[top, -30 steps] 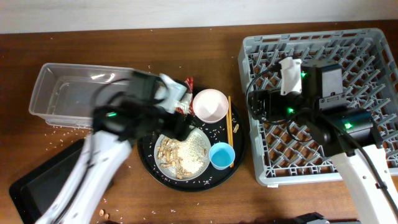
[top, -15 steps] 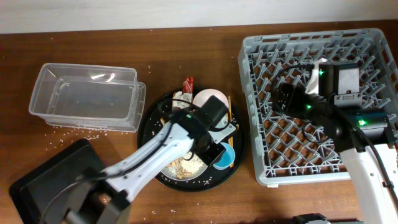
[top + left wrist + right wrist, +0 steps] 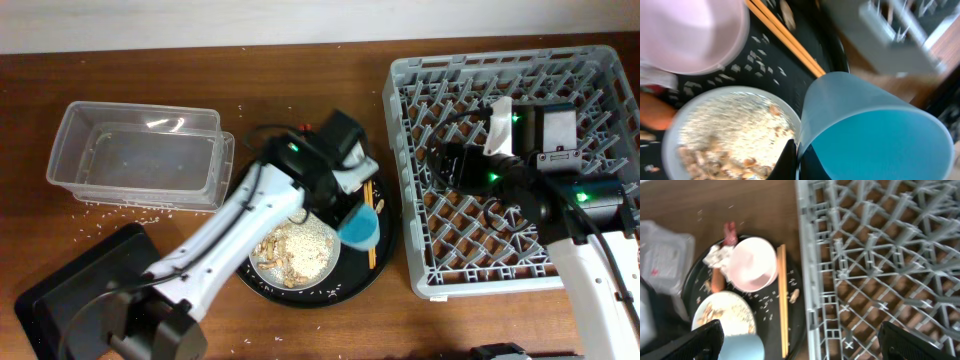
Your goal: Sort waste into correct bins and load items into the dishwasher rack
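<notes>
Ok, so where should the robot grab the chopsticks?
Probably near the middle of the chopsticks, coming straight down from above and pinching across both sticks. They are thin and lie flat, side by side, on the round tray, so there is no gap to slide under. The bowl also sits close beside one end.

tub (image 3: 135, 155): clear glossy plastic | rack (image 3: 520, 90): matt grey plastic | cup (image 3: 875, 135): smooth, prob. plastic | worktop (image 3: 300, 75): wood

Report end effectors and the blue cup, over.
Left end effector shut on light-blue cup, tilted over round black tray. Right end effector open, empty, over dishwasher rack. Chopsticks lie between cup and rack.
</notes>
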Robot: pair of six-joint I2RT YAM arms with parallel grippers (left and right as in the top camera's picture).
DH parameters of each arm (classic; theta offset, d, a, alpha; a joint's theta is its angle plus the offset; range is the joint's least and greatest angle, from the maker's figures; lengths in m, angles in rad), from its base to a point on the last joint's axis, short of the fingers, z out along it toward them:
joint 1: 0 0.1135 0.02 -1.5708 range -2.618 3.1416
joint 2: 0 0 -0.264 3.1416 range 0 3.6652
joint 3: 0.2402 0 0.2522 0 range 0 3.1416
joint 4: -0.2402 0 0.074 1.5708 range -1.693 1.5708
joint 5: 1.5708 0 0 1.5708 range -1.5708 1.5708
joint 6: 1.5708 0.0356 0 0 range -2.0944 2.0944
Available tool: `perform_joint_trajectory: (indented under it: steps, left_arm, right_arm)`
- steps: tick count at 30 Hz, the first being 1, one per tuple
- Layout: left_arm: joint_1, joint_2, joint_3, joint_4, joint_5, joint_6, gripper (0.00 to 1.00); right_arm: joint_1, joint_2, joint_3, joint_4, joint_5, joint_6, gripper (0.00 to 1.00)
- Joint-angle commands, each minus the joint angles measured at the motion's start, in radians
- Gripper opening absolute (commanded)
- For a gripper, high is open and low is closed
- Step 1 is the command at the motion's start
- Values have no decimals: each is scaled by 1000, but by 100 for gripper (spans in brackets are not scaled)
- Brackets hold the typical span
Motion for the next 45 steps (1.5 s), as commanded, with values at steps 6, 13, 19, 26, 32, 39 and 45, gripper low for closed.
perform_joint_trajectory:
  steps: [6, 13, 19, 26, 32, 39, 45]
  left_arm:
    - [388, -53, 58, 18, 761, 84, 0]
    - [496, -34, 13, 14, 1175, 163, 0]
    - [496, -34, 11, 22, 1240, 163, 0]
    - [496, -34, 11, 21, 1252, 163, 0]
    - [496, -34, 11, 21, 1266, 163, 0]
    - [496, -34, 11, 22, 1254, 163, 0]
    - [496, -34, 11, 26, 1255, 163, 0]
  right_arm:
    - [-4, 3, 19, 31, -348, -251, 89]
    - [-1, 3, 19, 238, -751, -306, 88]
    - [84, 3, 19, 347, -845, -362, 88]
    - [186, 45, 19, 370, -774, -376, 88]
    - [219, 115, 19, 406, -785, -375, 69]
    - [219, 46, 19, 435, -793, -404, 90]
    - [219, 35, 19, 431, -812, -403, 81]
